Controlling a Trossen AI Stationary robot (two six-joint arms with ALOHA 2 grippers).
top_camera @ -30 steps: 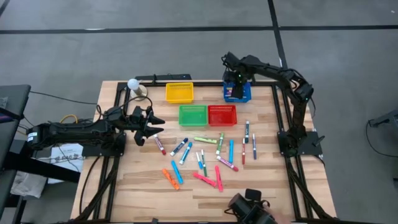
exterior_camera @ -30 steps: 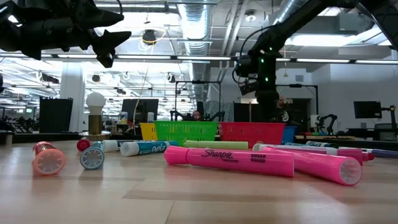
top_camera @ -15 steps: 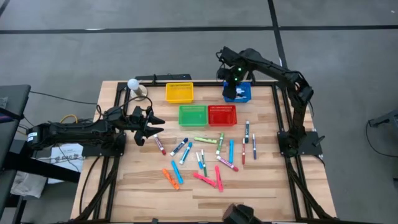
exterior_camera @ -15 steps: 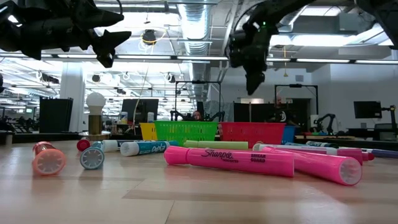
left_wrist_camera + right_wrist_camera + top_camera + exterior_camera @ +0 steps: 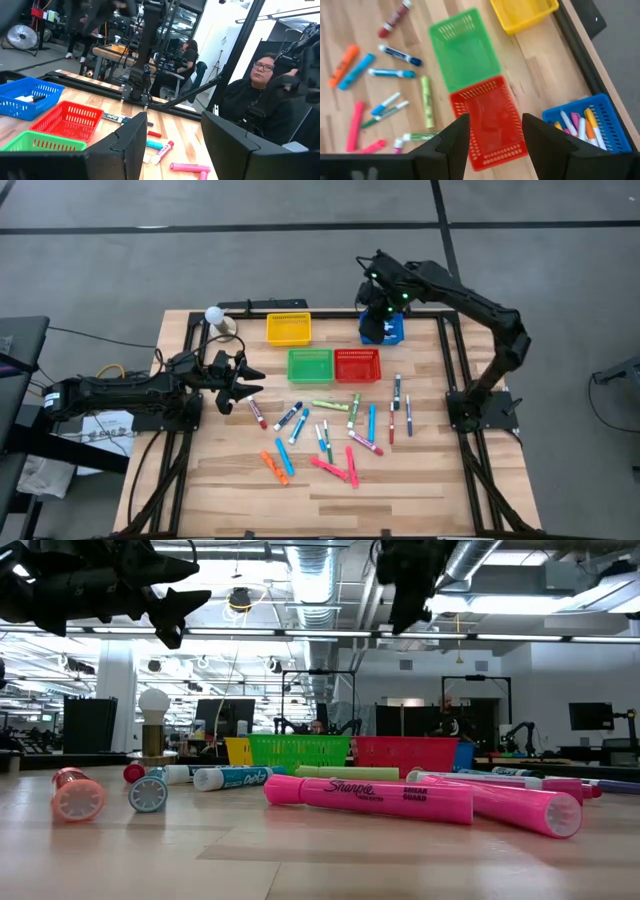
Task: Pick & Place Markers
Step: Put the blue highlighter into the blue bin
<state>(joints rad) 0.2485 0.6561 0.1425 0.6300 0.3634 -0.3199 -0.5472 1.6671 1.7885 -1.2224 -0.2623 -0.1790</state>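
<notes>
Hovering high over the blue basket (image 5: 384, 330) at the far right of the table (image 5: 230, 480), right gripper (image 5: 377, 292) with fingers spread and nothing between them, as the right wrist view confirms: red basket (image 5: 490, 120) visible through the gap, blue basket with several markers in it off to one side. Judged from that: a drop into the blue basket done, a fresh pick not yet begun.

Waiting at the left edge of the table, left gripper (image 5: 243, 380) held above the wood, fingers likewise spread and empty, pointing toward the scattered markers (image 5: 330, 435).

Lying loose across the middle and near part of the table, most of the markers: a red one (image 5: 257, 413) nearest the left gripper, blue ones beside it, a yellow-green one (image 5: 329, 405) just near of the green basket (image 5: 310, 364), pink and orange ones nearer still, a few thin ones to the right below the red basket. Yellow basket (image 5: 288, 328) standing far of the green one; apparently empty, though hard to tell.

Needed next, by this reading: swinging the right arm back toward the near side, lowering over a single marker lying clear of its neighbours, lining the fingers across its barrel before closing. Worth care: several markers touching or crossing.
</notes>
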